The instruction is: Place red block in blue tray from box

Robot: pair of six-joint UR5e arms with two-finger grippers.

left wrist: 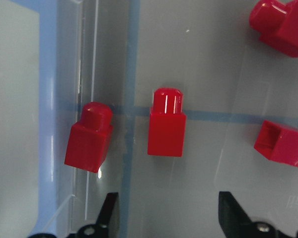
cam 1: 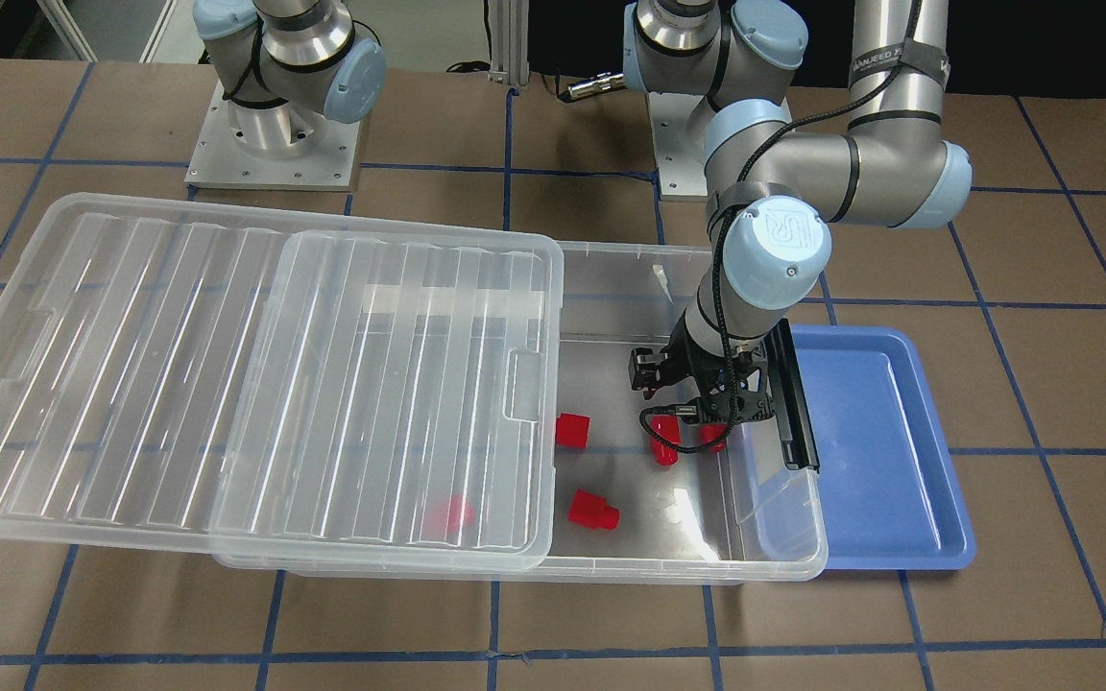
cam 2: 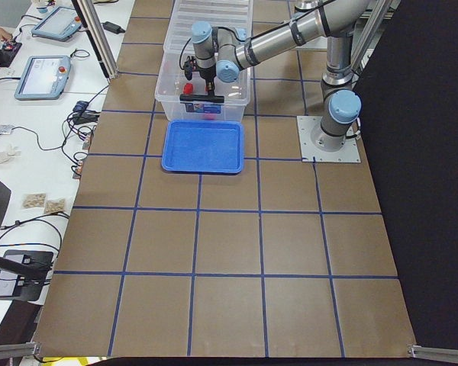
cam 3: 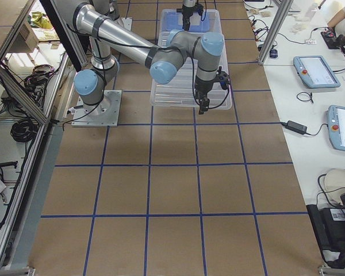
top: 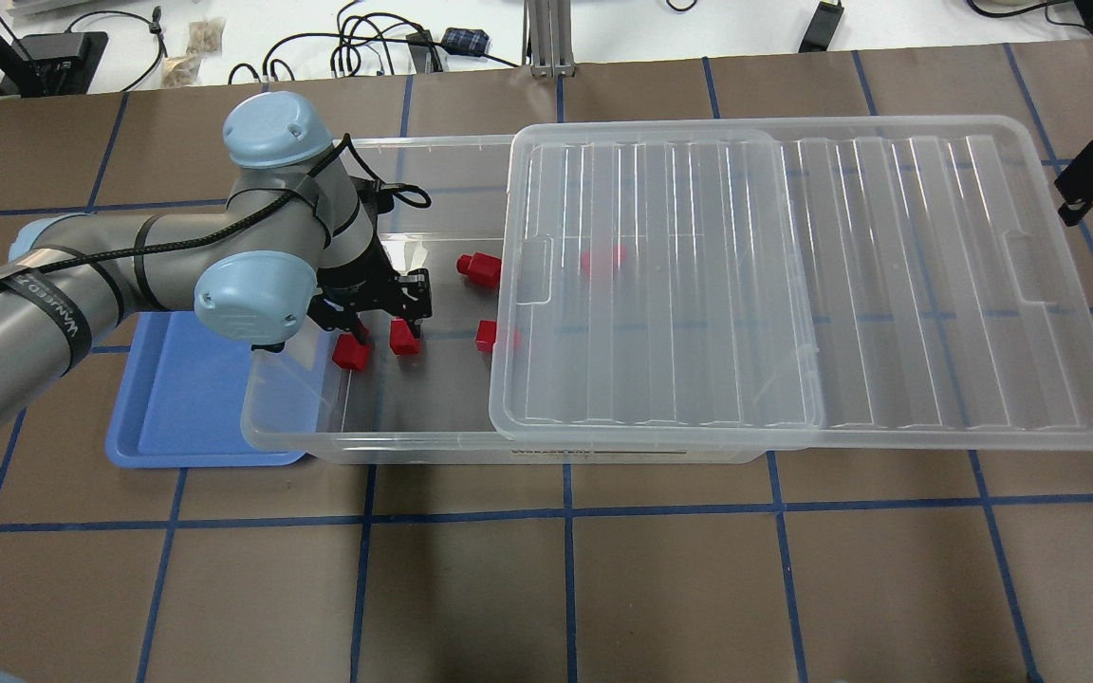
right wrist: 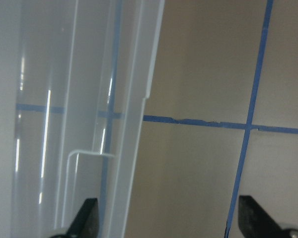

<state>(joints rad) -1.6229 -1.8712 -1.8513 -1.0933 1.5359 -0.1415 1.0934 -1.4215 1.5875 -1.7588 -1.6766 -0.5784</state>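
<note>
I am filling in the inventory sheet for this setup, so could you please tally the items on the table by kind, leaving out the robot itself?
Red blocks: 5 (one seen through the lid)
Blue tray: 1
Clear box: 1
Lid: 1
Total: 8

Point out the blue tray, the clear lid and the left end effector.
Shallow light-blue plastic tray (cam 1: 860,432): front-facing view, bare floor.
Ribbed translucent plastic lid (top: 679,313): overhead view, ribbed top.
Left arm's black two-finger end effector (left wrist: 169,213): left wrist view, midway between fingertips.
</note>
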